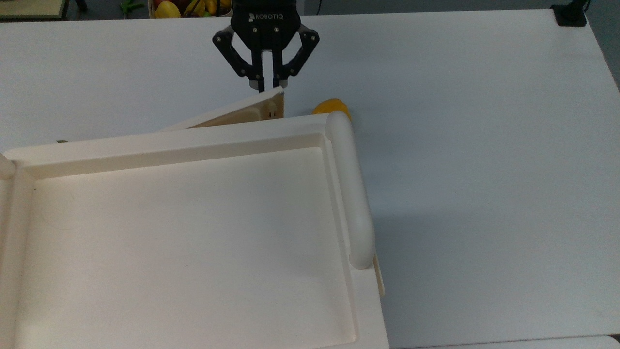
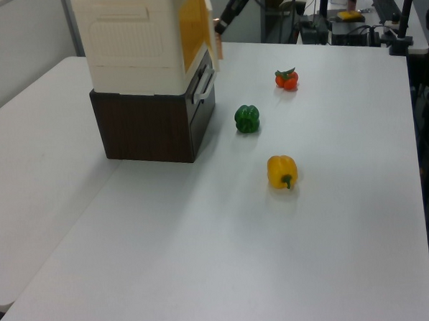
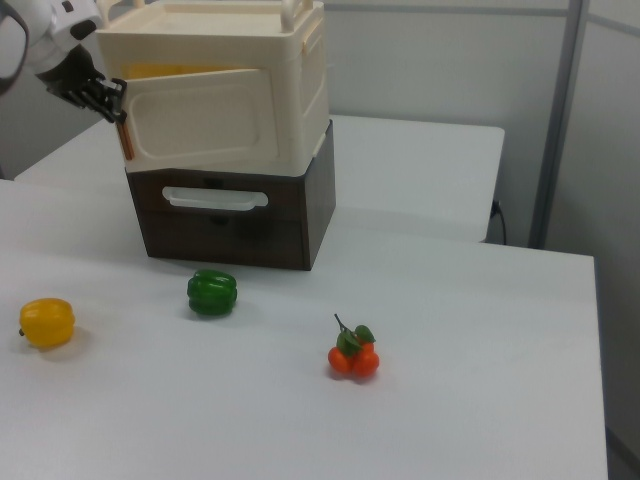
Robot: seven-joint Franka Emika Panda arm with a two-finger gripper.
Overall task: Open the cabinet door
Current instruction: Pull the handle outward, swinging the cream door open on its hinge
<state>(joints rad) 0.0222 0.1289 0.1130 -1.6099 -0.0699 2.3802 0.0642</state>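
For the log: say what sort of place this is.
Probably a robotics lab: a gripper works at a toy-like cream cabinet's door on a bare white table with scattered toy-like produce, such as a yellow pepper; equipment clutters the background.

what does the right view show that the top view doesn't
Right view alone: the dark brown drawer unit under the cream cabinet, with its bar handle, plus the green pepper and the tomatoes, and the cabinet door's outer face. Top view alone: the recessed cabinet top from above, the rounded cream handle, and a fruit basket past the table's far edge. Both: the gripper at the door's free edge, the door swung partly open, and the yellow pepper.
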